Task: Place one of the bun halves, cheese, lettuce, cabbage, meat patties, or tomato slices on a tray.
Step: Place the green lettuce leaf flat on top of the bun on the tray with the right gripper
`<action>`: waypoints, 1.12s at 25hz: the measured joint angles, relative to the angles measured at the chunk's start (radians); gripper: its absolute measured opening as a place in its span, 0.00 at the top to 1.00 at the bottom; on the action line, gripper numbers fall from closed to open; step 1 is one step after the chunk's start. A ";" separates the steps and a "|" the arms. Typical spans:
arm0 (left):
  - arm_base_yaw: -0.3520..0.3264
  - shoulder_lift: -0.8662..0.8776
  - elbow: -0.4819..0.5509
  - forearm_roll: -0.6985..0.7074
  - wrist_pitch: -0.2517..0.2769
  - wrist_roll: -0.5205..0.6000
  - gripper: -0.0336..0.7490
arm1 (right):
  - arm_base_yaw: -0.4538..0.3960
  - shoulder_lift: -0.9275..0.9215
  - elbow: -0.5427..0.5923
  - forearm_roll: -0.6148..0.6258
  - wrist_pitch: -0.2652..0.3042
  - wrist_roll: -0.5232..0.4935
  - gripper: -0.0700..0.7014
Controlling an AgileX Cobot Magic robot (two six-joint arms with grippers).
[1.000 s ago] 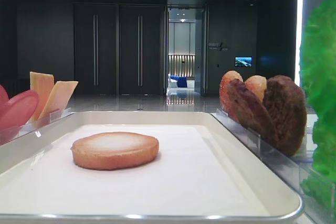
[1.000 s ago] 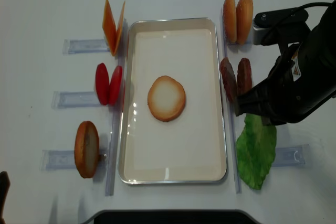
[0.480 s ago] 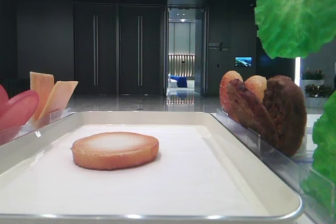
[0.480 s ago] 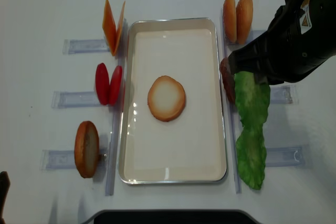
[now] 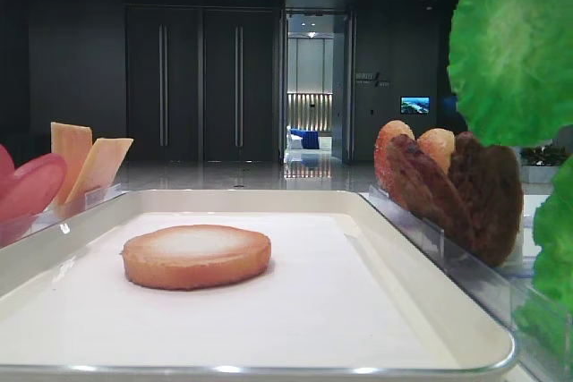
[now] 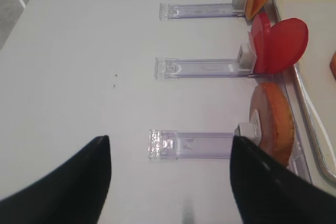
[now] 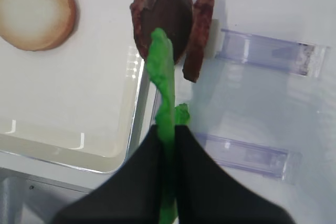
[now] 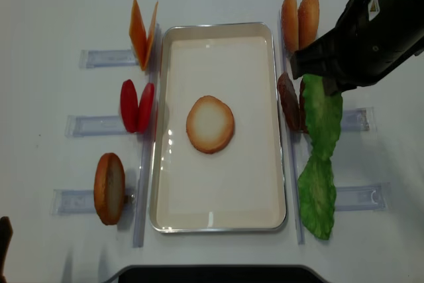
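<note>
Right claw pinching lettuce at top edge; thin, floppy, dangles; left claw open, empty.

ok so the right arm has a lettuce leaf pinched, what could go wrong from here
1. The right pincer grips only an edge of the lettuce leaf, which dangles; it might slip out on the way to the tray.
2. The leaf hangs near the meat patties standing in their holder, so it could drag or tip one.
3. A second green leaf lies just below and may get snagged.
</note>
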 joint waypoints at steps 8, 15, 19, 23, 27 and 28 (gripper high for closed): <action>0.000 0.000 0.000 0.000 0.000 0.000 0.27 | -0.007 0.078 -0.114 0.078 0.000 -0.045 0.88; 0.000 0.000 0.000 0.000 0.000 0.000 0.27 | -0.009 0.083 -0.131 0.422 -0.147 -0.218 0.88; 0.000 0.000 0.000 0.000 0.000 0.000 0.27 | -0.009 0.087 -0.131 0.636 -0.243 -0.341 0.88; 0.000 0.000 0.000 0.000 0.000 0.000 0.27 | -0.009 0.102 -0.132 0.675 -0.276 -0.371 0.88; 0.000 0.000 0.000 0.000 0.000 0.000 0.27 | -0.005 0.153 -0.132 0.687 -0.289 -0.393 0.88; 0.000 0.000 0.000 0.000 0.000 0.000 0.27 | -0.001 0.166 -0.132 0.690 -0.296 -0.397 0.88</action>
